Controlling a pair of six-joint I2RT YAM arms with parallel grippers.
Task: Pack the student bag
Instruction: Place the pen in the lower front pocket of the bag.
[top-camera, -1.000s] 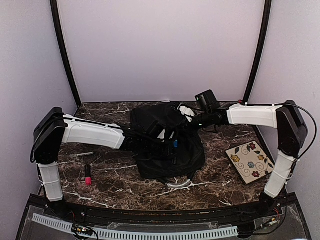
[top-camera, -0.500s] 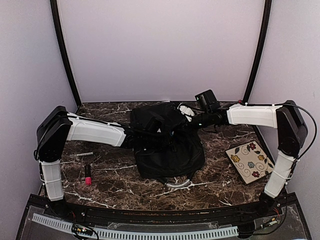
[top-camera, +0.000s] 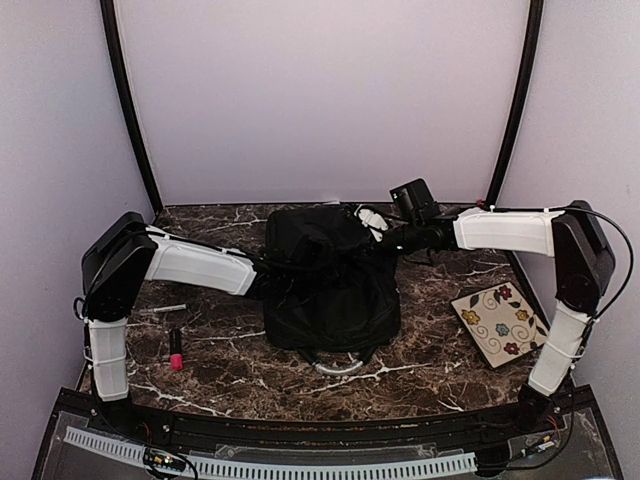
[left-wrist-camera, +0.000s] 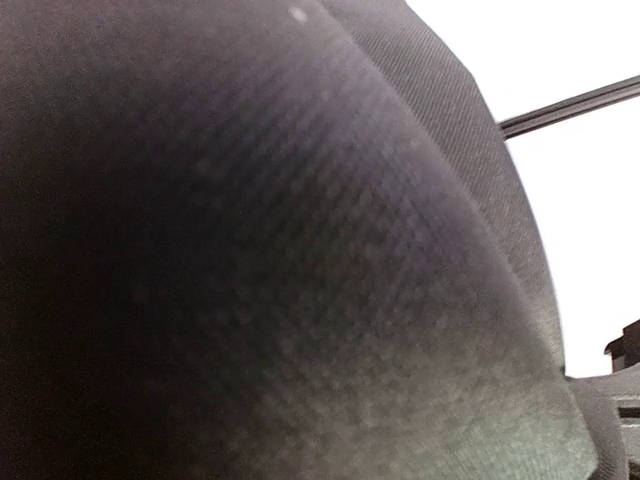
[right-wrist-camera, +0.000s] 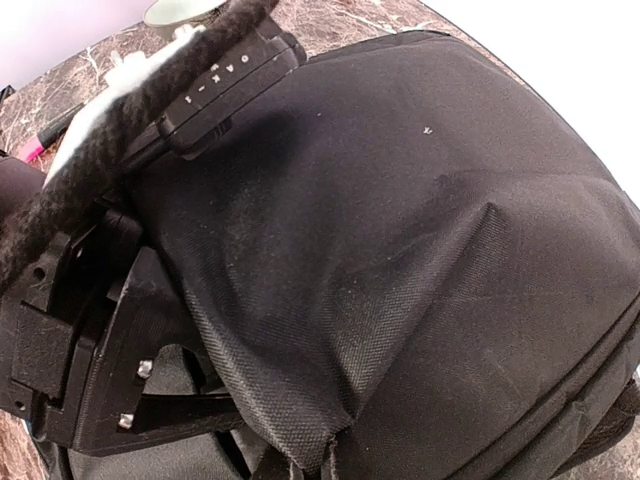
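We are reaching the left arm (top-camera: 200, 265) into the bag (top-camera: 335, 300), now sagging flatter on the table (top-camera: 220, 350), so something is probably packed. The left gripper is hidden in fabric, so we cannot tell its opening. The right gripper (top-camera: 388, 240) is clamping the bag's rim.

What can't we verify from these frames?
- Left gripper jaws: top view, buried in the student bag; left wrist view, fabric fills the frame.
- Right gripper hold: right wrist view shows no fingertips; top view, too small.
- Bag contents: every view, covered by fabric.
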